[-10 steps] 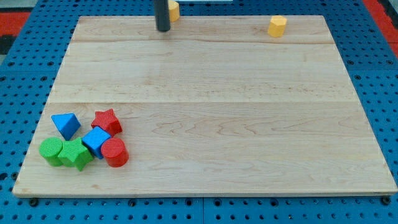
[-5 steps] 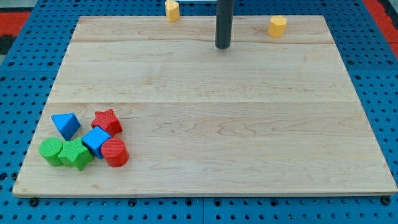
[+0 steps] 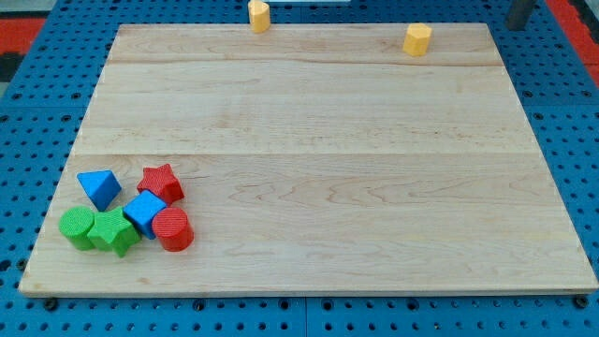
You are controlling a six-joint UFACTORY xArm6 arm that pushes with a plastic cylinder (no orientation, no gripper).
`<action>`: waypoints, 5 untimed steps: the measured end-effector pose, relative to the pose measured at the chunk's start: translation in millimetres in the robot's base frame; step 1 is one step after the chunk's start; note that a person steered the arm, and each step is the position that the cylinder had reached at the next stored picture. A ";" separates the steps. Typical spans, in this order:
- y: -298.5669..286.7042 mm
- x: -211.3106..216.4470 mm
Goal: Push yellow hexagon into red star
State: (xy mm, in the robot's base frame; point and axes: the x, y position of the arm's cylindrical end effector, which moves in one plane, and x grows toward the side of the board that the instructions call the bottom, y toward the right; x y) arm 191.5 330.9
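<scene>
The yellow hexagon (image 3: 417,39) stands near the top edge of the wooden board, right of centre. The red star (image 3: 161,181) sits far away at the lower left, in a cluster of blocks. Only the lower end of my rod shows, at the view's top right corner. My tip (image 3: 516,24) is just beyond the board's top right corner, to the right of the yellow hexagon and slightly above it, with a clear gap between them.
A second yellow block (image 3: 258,15) sits at the board's top edge, left of centre. Around the red star lie a blue triangle (image 3: 98,187), a blue cube (image 3: 144,212), a red cylinder (image 3: 173,229) and two green blocks (image 3: 77,227) (image 3: 114,232). The board (image 3: 309,168) lies on a blue pegboard.
My tip has swept from the top left of the board, near the second yellow block, across to the view's top right corner, past the yellow hexagon. No block has moved.
</scene>
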 end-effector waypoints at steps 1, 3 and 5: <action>-90.9 5.4; -236.2 120.9; -179.6 135.8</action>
State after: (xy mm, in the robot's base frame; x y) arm 327.4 151.2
